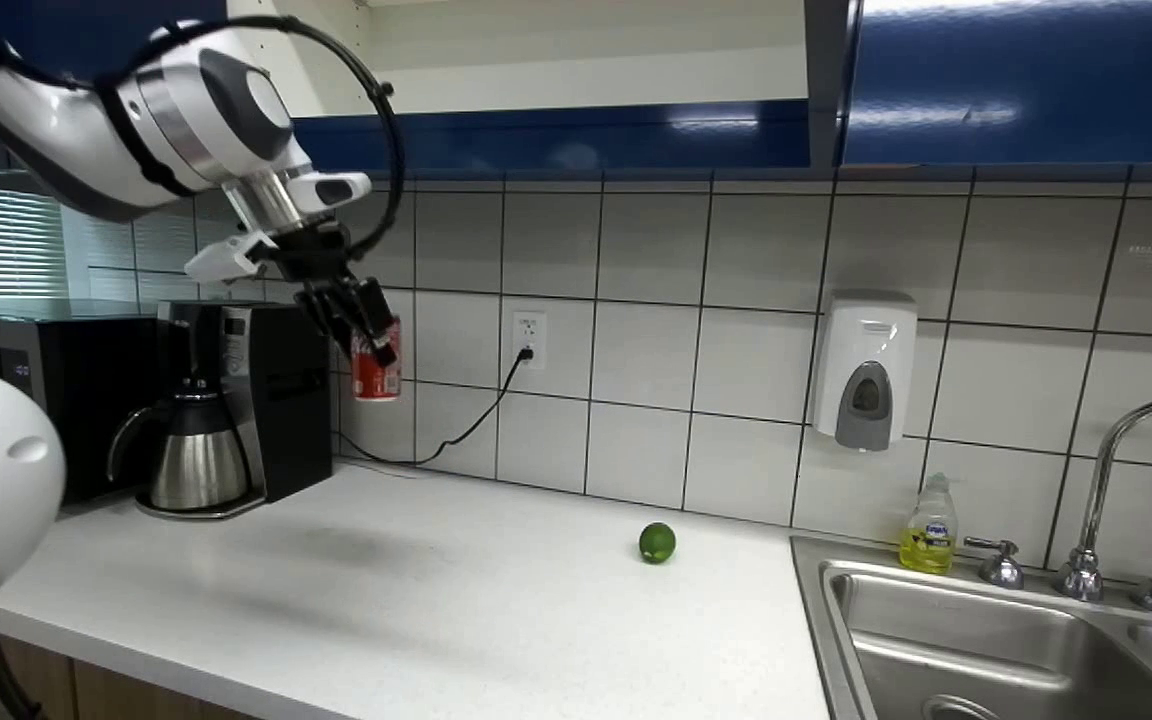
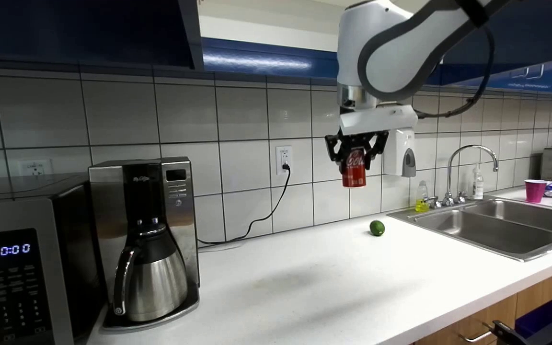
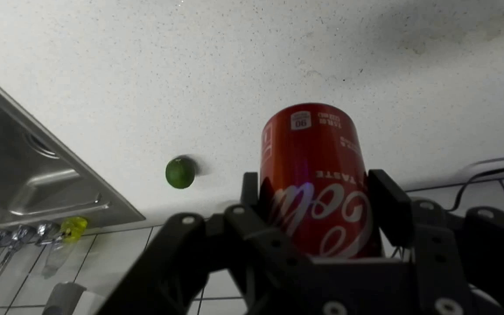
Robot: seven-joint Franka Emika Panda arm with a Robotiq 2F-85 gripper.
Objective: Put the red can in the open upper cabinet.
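The red can hangs upright in the air, well above the counter and below the cabinet's bottom edge. It also shows in an exterior view and in the wrist view. My gripper is shut on the can's upper part, one finger on each side, as the wrist view shows. The can's top is hidden by the gripper. The open upper cabinet, with white interior and dark blue lower frame, is on the wall above. It also shows partly behind the arm in an exterior view.
A green lime lies on the white counter. A coffee maker and a microwave stand at one end, a sink at the other. A soap dispenser is on the tiled wall. A closed blue door adjoins the cabinet.
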